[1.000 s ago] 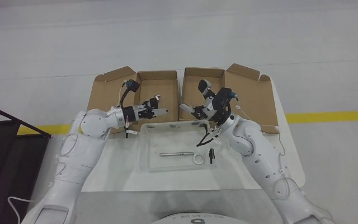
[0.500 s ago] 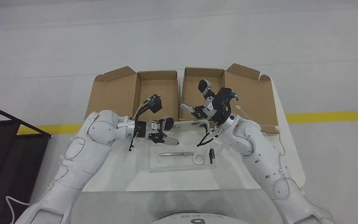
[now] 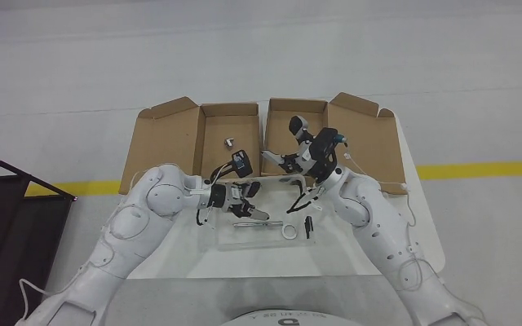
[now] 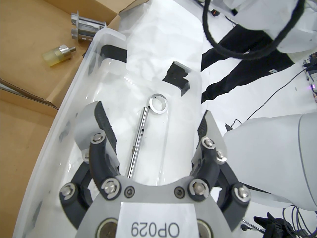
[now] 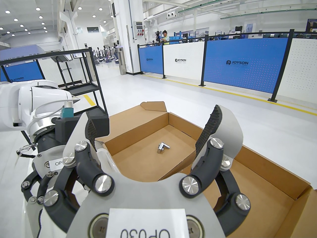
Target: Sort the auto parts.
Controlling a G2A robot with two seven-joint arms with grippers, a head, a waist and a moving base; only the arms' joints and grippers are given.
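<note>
The slim silver metal rod (image 4: 137,139) lies in the clear plastic tray (image 4: 74,95) on the desk (image 3: 261,262), just beneath the left hand (image 4: 152,115), which is wide open and empty. Its long axis lies across that hand's closing line. The right hand (image 5: 153,117), likewise open and empty, hangs farther off.

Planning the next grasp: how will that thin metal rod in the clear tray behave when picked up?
The rod looks like stiff polished metal, so it probably won't bend but may slip. Round and lying flat on the smooth tray, it could roll if the open left hand nudges it.
</note>
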